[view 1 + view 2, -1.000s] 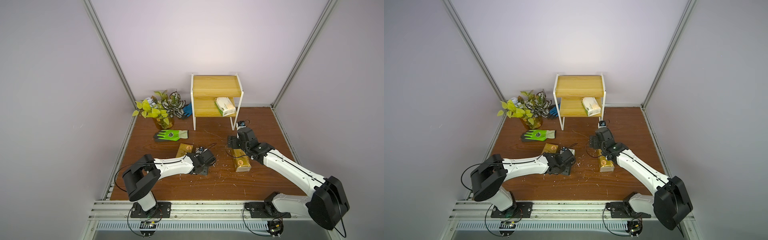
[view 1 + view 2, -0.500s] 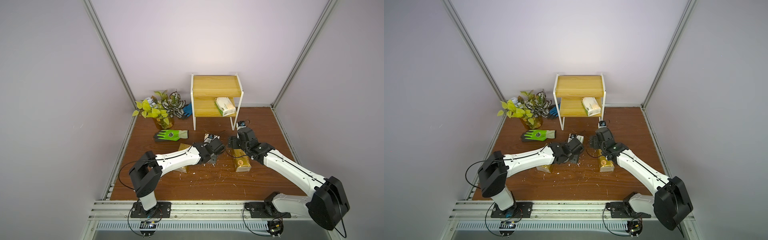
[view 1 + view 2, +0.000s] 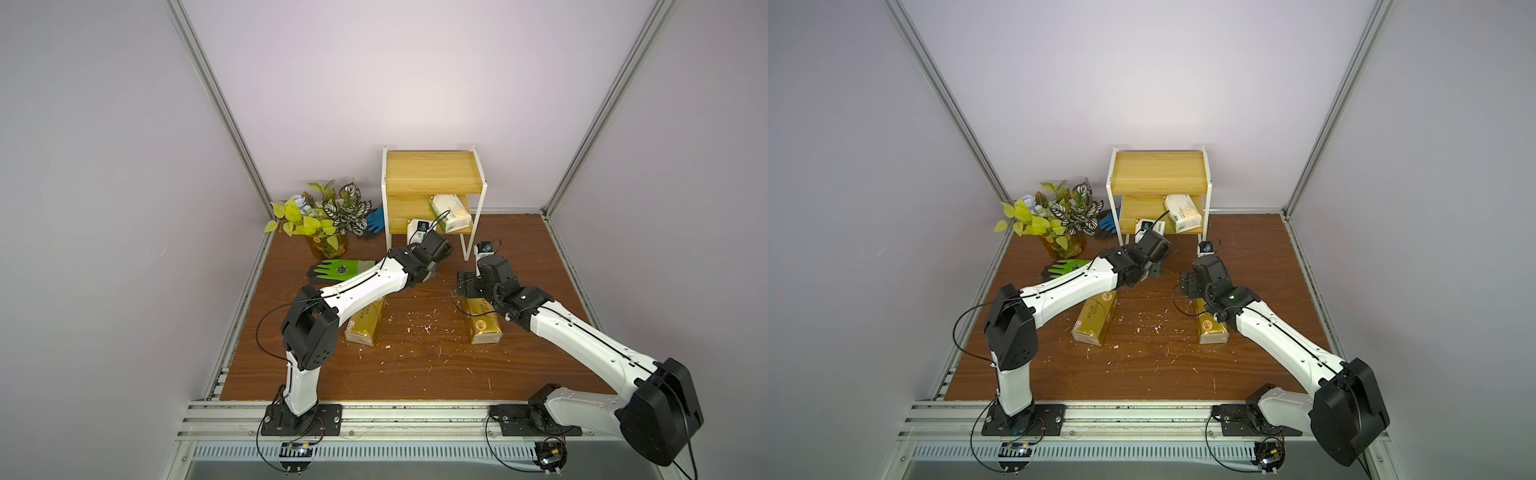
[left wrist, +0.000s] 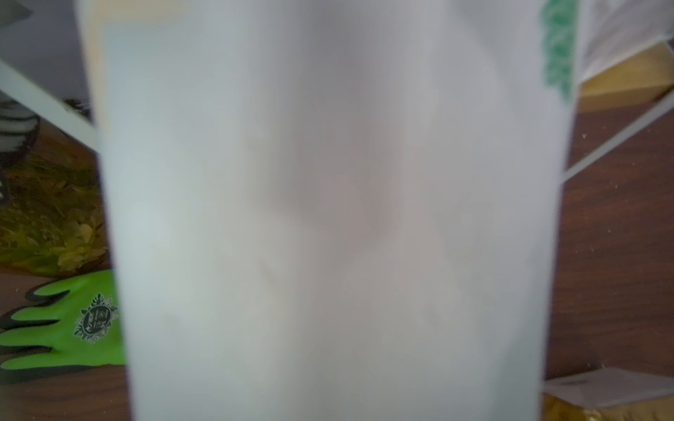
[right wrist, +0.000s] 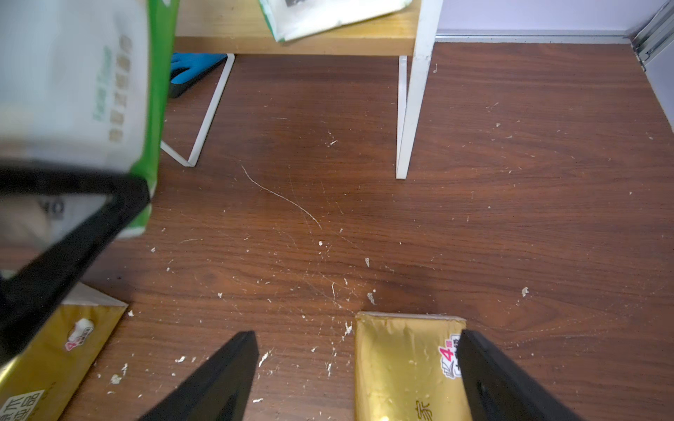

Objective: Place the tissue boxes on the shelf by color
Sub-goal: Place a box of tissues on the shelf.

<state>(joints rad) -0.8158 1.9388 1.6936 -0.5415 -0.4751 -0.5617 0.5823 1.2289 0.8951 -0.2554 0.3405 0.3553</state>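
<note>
From above, in both top views: gripping a white pack (image 3: 1160, 226) in the left gripper (image 3: 424, 240), close before the front edge of the shelf (image 3: 432, 166), near its lower tier. On that tier already, toward its right end: a second white pack (image 3: 451, 212). Left half apparently free.

Hovering with the right gripper (image 3: 467, 284) over the far end of a gold pack (image 3: 482, 326) on the desk (image 3: 415, 374). Under the left arm, the other gold pack (image 3: 365, 324).

Left wrist: filled by the white pack, long axis running away from the lens.

Right wrist: jaws wide apart and empty. Gold pack off-centre, hard by one finger, lengthwise toward the wrist. Probably needs a sideways shift before closing.
</note>
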